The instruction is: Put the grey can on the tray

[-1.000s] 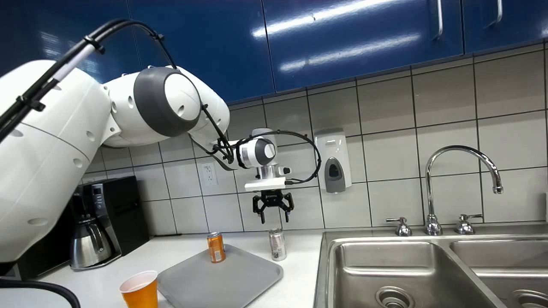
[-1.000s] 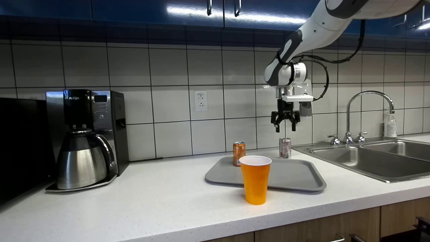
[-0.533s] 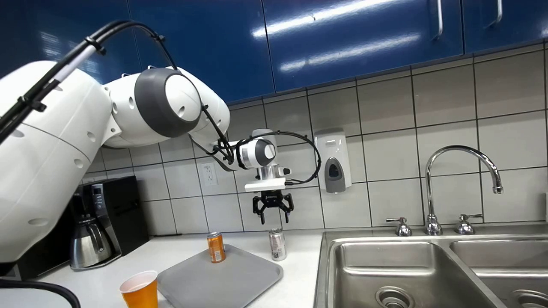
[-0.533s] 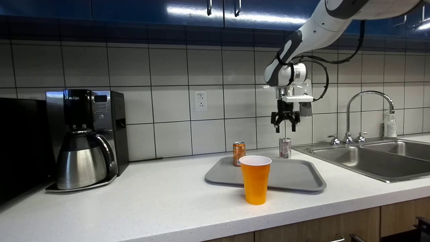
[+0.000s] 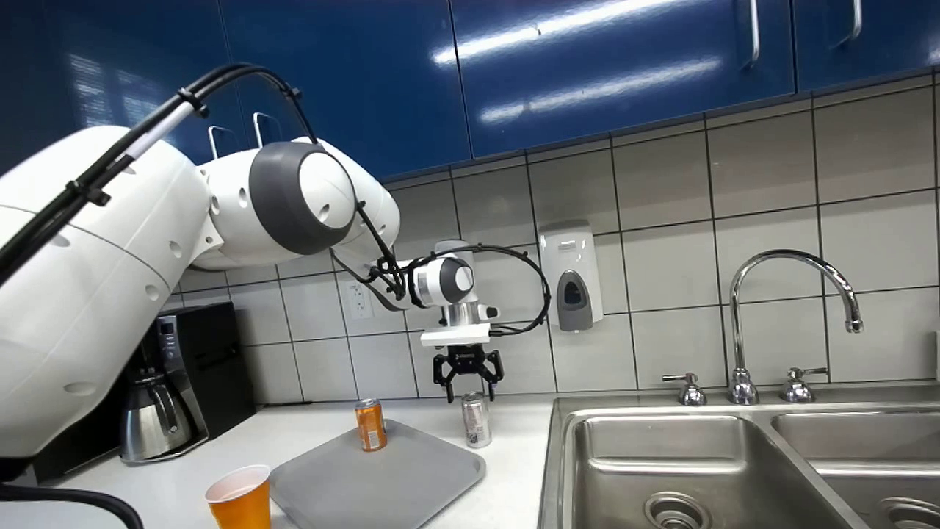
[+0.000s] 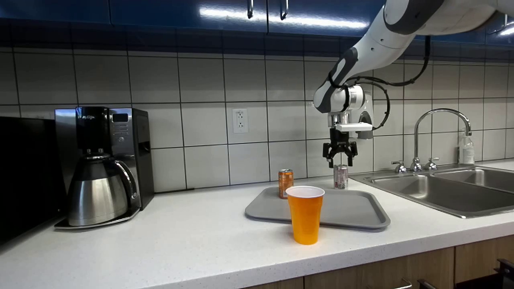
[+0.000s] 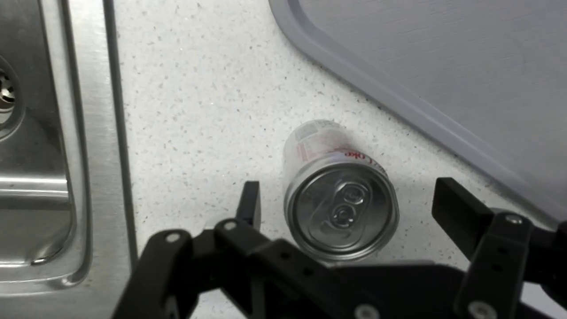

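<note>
One grey can [image 5: 476,420], silvery and upright on the white counter [image 6: 180,241], just outside the rim of the tray [image 5: 389,485], with a strip of bare counter between can and tray. Lid and pull tab facing up in the wrist view, red lettering on the side. Over the counter, just off the same edge of the tray, the black gripper [image 5: 471,397], pointing straight down, released, fingers [image 7: 460,215] parted wide. One finger on the tray side of the can, one on the side away from the tray, a gap between each finger and the can. Exact depth of the fingertips alongside the can unclear; about level with the lid in both exterior views. Flat, grey and round-cornered, the tray itself, with one small orange can [image 6: 286,184] upright on it, near the back edge. On the counter in front of the tray, in an exterior view, an upright orange cup [image 6: 306,216], white inside, hiding part of the tray's rim. Farther from the tray than the grey can, on the same side, a steel sink [image 5: 620,402] with two basins and a tall curved faucet [image 5: 737,338]. Well apart from the tray, on the opposite side, a coffee maker [image 6: 121,144] with a steel carafe [image 6: 96,200]. Behind the tray, a tiled wall [image 6: 204,124] with a power outlet [image 6: 240,121] and a white soap dispenser [image 5: 571,275]. High above the tray, glossy blue cabinets [image 5: 352,81], partly behind the jointed white robot arm [image 5: 327,189].
</note>
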